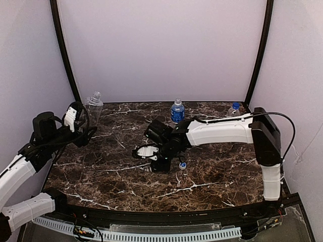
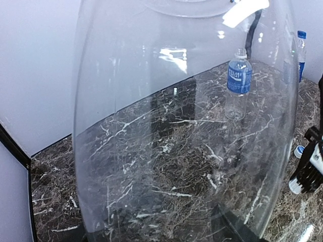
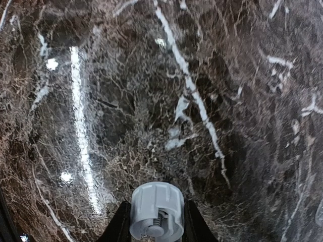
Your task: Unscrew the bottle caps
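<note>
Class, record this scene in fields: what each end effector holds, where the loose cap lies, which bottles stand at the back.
left end effector: grips unlabelled bottle
right end effector: clamps white cap
blue cap: loose on table, beside right end effector
back of table: blue-label bottle, blue-capped bottle

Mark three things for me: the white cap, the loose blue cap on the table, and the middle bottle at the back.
white cap (image 3: 156,207): right wrist view, its ribbed side.
loose blue cap (image 1: 183,164): top external view, its top face.
middle bottle (image 1: 177,114): top external view, its blue label.
</note>
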Motion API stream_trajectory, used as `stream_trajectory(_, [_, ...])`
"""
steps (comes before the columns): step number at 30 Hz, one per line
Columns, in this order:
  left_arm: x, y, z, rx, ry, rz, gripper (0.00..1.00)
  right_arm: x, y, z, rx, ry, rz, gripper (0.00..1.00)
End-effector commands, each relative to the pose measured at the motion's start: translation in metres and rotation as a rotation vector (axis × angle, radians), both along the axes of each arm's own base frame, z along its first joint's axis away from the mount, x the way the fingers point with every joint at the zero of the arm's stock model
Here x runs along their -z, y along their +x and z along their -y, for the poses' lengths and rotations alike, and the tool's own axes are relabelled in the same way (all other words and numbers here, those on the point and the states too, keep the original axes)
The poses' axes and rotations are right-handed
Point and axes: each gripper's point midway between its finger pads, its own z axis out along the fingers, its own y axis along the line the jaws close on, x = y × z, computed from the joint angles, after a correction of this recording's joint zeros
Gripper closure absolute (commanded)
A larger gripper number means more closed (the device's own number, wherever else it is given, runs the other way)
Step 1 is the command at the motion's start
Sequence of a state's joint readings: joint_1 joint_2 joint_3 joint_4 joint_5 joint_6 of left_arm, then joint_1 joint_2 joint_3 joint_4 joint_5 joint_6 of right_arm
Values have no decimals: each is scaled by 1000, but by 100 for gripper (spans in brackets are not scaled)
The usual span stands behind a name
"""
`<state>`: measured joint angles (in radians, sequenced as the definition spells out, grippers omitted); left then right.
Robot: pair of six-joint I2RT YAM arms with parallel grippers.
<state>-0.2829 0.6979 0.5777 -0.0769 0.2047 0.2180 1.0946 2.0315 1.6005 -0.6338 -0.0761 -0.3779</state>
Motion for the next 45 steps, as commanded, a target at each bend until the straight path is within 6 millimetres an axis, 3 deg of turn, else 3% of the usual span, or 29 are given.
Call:
stream_trajectory(1, [0,-2,1,-8,-88,-14,75,18,5,8,139,-34,-127,100])
stream_trajectory(7, [0,-3,2,7,-86,-3,75,66,15,22,216,-187,-150,100])
stream_trajectory(11, [-4,-5,6,38,-84,12,75,73,21,25,234,-243,-133,93])
stream_trajectory(12, [-5,-5,7,42,-84,16,75,72,23,26,233,-248,-131,89])
stream_trajectory(15, [-5,-6,10,61,-82,18,74,66,24,24,229,-256,-127,60])
stream_trajectory(18, [-4,-8,12,82,-79,19,74,48,31,19,233,-236,-87,40])
stream_trajectory(21, [-4,-11,17,111,-86,18,74,13,40,2,231,-147,-50,17])
stream_trajectory(23, [-5,-14,21,137,-96,15,74,-20,45,-12,222,-55,-22,12])
stream_trajectory(26, [-7,-19,27,180,-109,13,74,-77,48,-34,178,138,21,10])
stream_trajectory(28, [-7,-23,31,210,-115,14,74,-128,42,-46,116,311,55,10])
stream_trajectory(32, [-17,-30,39,277,-138,49,74,-224,17,-63,-49,727,82,6])
stream_trajectory(36, [-20,-39,49,357,-151,55,73,-300,-4,-70,-174,1064,79,6])
stream_trajectory(39, [-23,-48,58,430,-155,66,73,-329,-3,-85,-180,1157,10,12])
stream_trajectory(45, [-26,-54,66,481,-152,86,73,-341,3,-112,-160,1229,-113,22])
